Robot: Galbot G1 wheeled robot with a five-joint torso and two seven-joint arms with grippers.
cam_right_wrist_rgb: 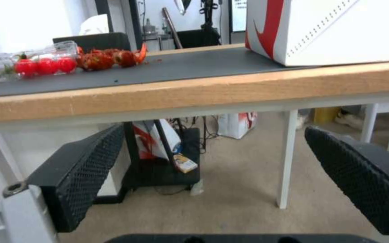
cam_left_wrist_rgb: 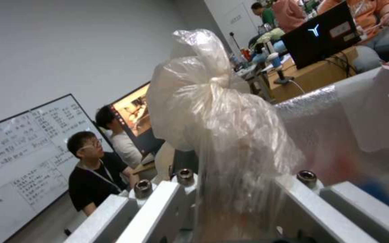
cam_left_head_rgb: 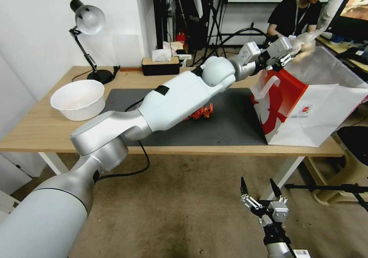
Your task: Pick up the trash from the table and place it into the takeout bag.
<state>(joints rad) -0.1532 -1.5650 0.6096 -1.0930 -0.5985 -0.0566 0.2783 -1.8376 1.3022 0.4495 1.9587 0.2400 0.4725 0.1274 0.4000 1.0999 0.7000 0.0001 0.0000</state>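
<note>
Low at half past four the right gripper idles with fingers spread wide and empty, while the left gripper pinches a knotted clear plastic bag above the takeout bag at two o'clock, red scraps remaining on the table.

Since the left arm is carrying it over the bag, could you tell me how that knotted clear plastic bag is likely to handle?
The thin, crinkled, knotted clear plastic bag, pinched in the left gripper, is probably floppy; its film bunches and folds. It looks light, since the film stands up above the jaws unsupported. Released above the white-and-red paper takeout bag, it may drift or snag on the rim.
</note>
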